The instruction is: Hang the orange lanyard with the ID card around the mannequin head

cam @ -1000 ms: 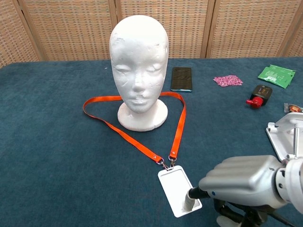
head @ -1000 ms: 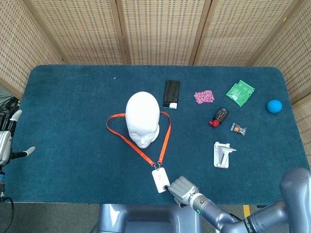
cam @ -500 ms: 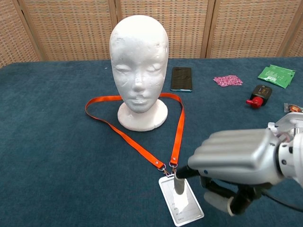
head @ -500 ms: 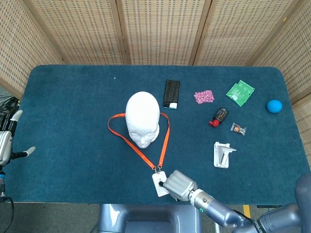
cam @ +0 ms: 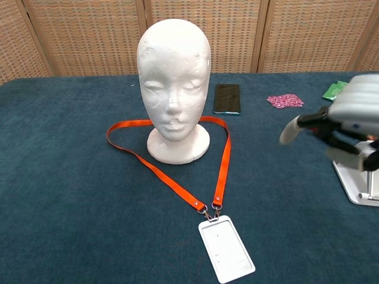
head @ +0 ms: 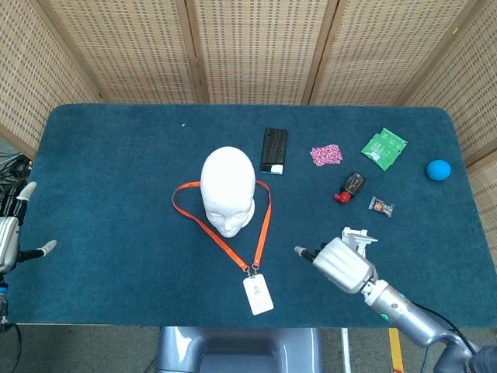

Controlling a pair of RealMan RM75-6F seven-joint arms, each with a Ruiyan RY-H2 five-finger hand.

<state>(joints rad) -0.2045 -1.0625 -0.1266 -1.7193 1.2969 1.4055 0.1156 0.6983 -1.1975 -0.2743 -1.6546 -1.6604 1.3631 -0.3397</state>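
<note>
Orange lanyard (head: 222, 225) lies flat on the blue table (head: 116, 155), looped around the base of the white mannequin head (head: 227, 189), with the ID card (head: 258, 294) at its tip near the front edge; since a second ago the loop has drawn slightly narrower and the card, which the right hand was touching, has slid a little and now lies free. Going left to right: the left hand (head: 12, 233) hangs off the table's left edge with its fingers spread and nothing in them, much where it was before. Between it and the head is a wide bare stretch of cloth. The head stands upright mid-table, and behind it to the right lies a dark phone (head: 273, 150). The right hand (head: 335, 262) has lifted off the card and moved right, now hovering over the cloth just beside the white plastic stand (head: 356, 237) (in the chest view it is blurred, so how it is shaped there is hard to read); its fingers look partly curled with one pointing forward, and it holds nothing. Behind the hand sit a pink packet (head: 326, 155) and a red-and-black object (head: 351, 186), and farther right a small wrapped sweet (head: 380, 206), a green packet (head: 384, 148), and a blue ball (head: 438, 169) close to the right edge.
</note>
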